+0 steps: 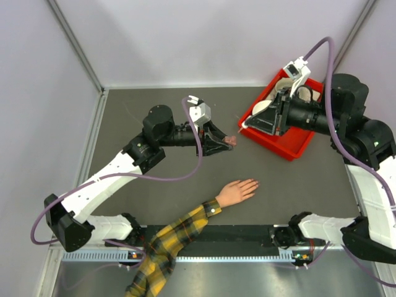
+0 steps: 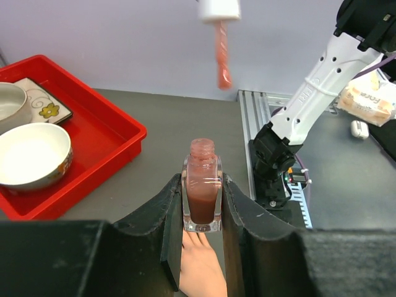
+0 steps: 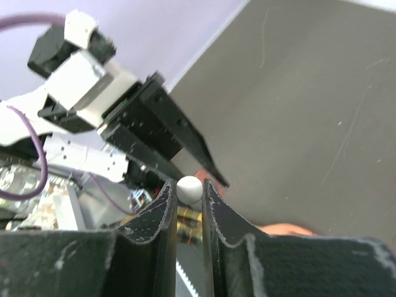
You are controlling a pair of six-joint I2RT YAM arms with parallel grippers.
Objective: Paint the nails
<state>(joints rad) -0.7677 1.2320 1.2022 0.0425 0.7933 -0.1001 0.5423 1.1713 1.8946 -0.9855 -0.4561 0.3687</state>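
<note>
By the near edge of the dark tabletop (image 1: pixel 297 185) lies the pale peach mannequin hand (image 1: pixel 235 192), nails (image 1: pixel 255 183) seemingly unpainted; beyond, your left gripper (image 1: pixel 225 142) clamps the open pinkish glass polish bottle (image 2: pixel 202 189), your right gripper (image 3: pixel 187 197) pinches the white-capped brush (image 2: pixel 221 43), painting all ahead.

Overhead plus wrist closeups (facing each other).

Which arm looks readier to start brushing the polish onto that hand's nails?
Probably right. The right jaws hold the white cap with the brush, out of the bottle. The left jaws are busy gripping that open bottle.
</note>
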